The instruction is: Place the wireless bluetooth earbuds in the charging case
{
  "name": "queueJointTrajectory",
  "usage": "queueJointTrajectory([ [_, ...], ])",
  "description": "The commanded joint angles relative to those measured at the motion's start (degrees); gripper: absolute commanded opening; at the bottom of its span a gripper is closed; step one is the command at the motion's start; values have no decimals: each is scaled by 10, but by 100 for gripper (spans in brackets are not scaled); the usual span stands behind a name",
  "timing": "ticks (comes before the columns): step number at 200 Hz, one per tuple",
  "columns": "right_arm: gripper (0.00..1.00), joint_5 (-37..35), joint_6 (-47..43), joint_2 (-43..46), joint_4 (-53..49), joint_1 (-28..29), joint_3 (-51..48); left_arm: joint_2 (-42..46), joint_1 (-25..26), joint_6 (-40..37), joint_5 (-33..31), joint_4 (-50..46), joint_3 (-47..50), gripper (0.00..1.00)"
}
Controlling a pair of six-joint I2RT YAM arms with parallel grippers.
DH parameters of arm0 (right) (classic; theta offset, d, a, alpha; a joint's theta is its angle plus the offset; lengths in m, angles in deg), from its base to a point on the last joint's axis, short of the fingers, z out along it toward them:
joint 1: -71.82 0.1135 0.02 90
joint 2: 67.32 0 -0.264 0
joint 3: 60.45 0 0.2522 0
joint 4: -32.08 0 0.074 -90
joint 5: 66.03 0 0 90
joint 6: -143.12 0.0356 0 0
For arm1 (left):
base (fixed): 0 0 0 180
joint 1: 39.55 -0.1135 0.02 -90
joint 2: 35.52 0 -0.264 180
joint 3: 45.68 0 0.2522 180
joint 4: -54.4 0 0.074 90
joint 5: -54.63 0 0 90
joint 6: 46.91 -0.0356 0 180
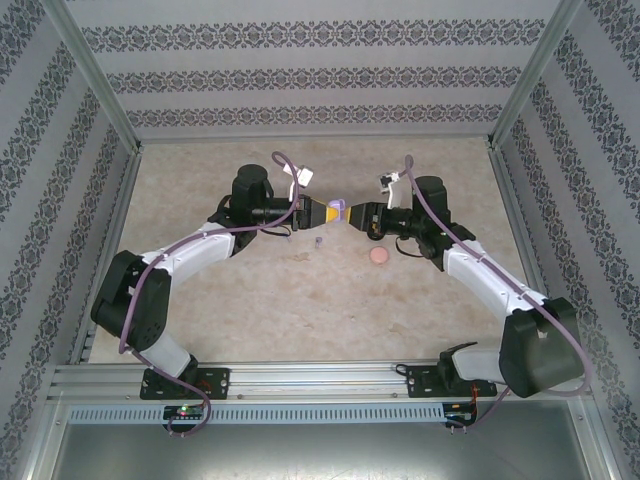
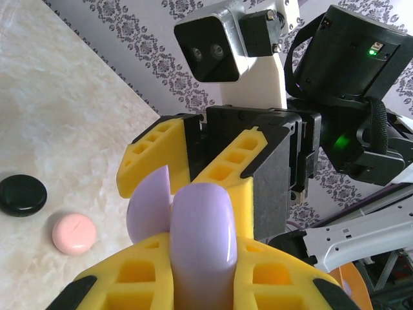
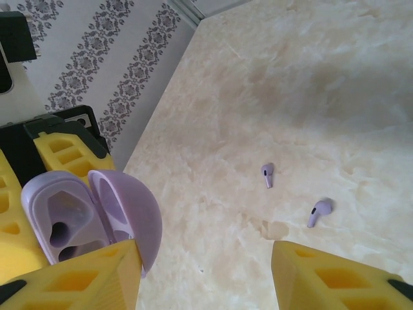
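Two arms reach inward from the near edge of the table (image 1: 300, 310) and meet over its middle. Nearest of the loose things on the marbled top is a round pink case (image 1: 380, 257), closed, lying on the near side of the right gripper. In the left wrist view a black case (image 2: 21, 195) lies shut just beside it, the two apart. A little farther in, the lilac earbuds (image 3: 267, 174) lie on the bare surface near each other, not touching, both outside any case.

Above and beyond them the left gripper (image 1: 325, 211) is clamped tight on the lilac charging case (image 3: 64, 219), holding it off the table with its lid swung open and its two sockets facing the other arm. The right gripper (image 1: 357, 216) faces it nose to nose, its yellow jaws standing about half apart and gripping nothing. The open lid's edge sits right beside one finger (image 3: 84, 278); whether they touch I cannot tell. Patterned walls close off the far side.
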Motion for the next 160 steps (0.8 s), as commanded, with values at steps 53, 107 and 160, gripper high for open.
queueJointTrajectory([
  [53,50,49,21,57,-11,-16,-11,26,0,-11,27,48,-19,0],
  [107,46,41,23,52,-8,16,4,26,1,-11,28,46,-20,0],
  [160,44,19,22,39,-8,30,13,26,0,-9,28,48,-19,0],
])
